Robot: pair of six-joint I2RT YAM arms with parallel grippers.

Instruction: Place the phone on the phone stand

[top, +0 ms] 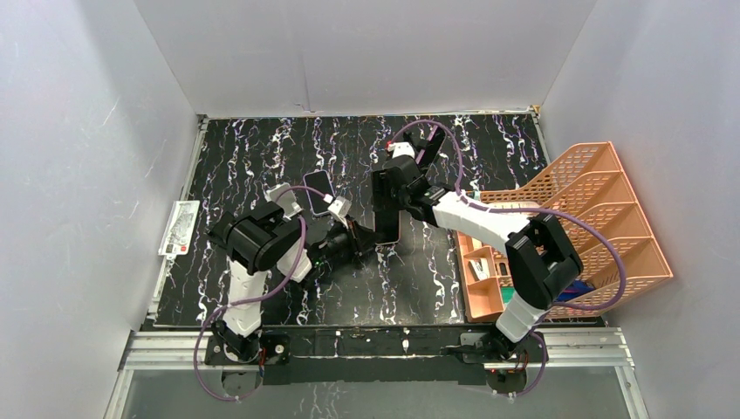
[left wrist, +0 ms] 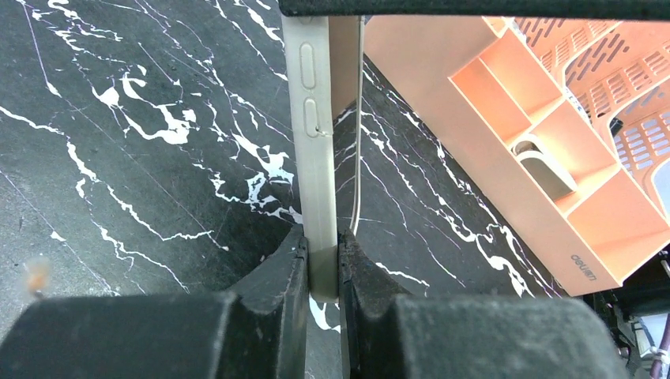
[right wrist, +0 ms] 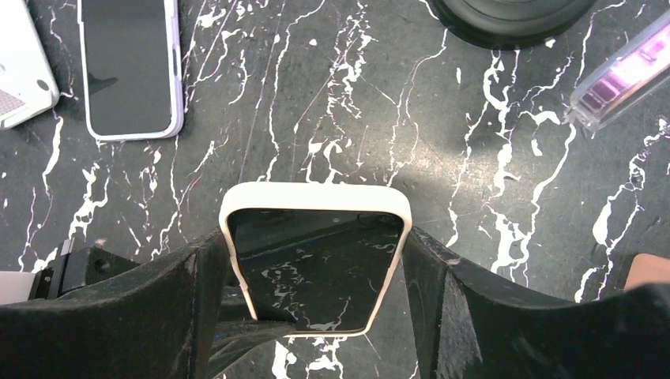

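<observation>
The phone (right wrist: 314,260) wears a smooth cream case with rounded corners, and its glossy dark glass mirrors the surface (right wrist: 474,158), black stone veined white. My right jaws are clamped across its long sides. My left jaws pinch its thin edge, just below two slim side buttons (left wrist: 311,118).

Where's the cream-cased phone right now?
In the top view the cream-cased phone is mid-table, held by both arms: the right gripper spans its width and the left gripper pinches its edge, with the lavender-cased phone lying to its left.
</observation>
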